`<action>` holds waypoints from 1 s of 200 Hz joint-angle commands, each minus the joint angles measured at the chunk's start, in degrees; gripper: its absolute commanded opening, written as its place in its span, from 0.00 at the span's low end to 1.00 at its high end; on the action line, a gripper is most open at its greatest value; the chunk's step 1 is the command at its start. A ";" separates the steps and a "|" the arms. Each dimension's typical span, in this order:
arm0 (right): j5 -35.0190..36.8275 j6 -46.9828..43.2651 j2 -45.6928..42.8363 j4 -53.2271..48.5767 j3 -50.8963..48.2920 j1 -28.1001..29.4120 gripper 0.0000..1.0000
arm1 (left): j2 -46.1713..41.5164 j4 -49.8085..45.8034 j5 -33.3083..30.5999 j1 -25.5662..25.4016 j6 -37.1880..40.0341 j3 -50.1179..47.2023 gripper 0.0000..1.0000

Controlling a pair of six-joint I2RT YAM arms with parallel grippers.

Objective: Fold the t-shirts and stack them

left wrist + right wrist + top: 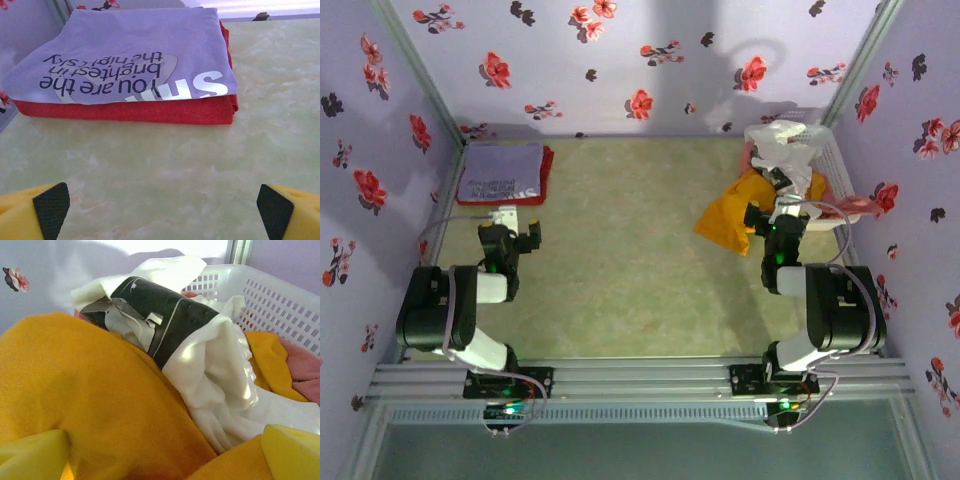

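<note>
Where the lavender t-shirt point(135, 55) lies folded flat on the folded red t-shirt point(125, 111), the two make a tidy stack in the far left corner of the table point(640, 260), close to the left wall. In the left wrist view the red one shows as a band under the lavender one's near edge and peeks out along its right side. The lavender one's lettering faces up.

The left gripper point(162, 207) hovers on the near side of that stack and apart from it. Its fingers point(50, 210) are spread wide with only bare tabletop between them.

Across the table, the mustard-orange t-shirt point(740, 215) spills out of the white basket point(280, 295), its loose edge lying crumpled on the table surface. A white t-shirt point(215, 370) with a dark print sits bunched on top of it. A pink t-shirt point(300, 365) lies against the basket's latticed wall.

The right gripper point(160, 455) is down at the mustard cloth. Its fingers point(295, 450) are wide apart with the fabric bulging between them, not pinched.

The basket stands in the far right corner, hard by the right wall. Between stack and basket the middle of the table is a broad open stretch. Floral walls point(620, 60) bound it at the back and on both sides.
</note>
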 commanded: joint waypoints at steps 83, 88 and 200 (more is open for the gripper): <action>-2.35 2.62 1.89 -6.87 -0.42 -0.18 0.99 | 0.32 0.04 -1.18 0.36 -1.24 1.27 0.99; -2.35 2.62 1.90 -6.87 -0.43 -0.19 0.99 | 0.31 -0.11 -1.20 0.44 -1.30 1.27 0.99; -0.31 3.67 -8.35 -29.81 7.11 -0.18 0.99 | -5.50 -4.45 -5.15 0.37 -2.16 1.09 0.99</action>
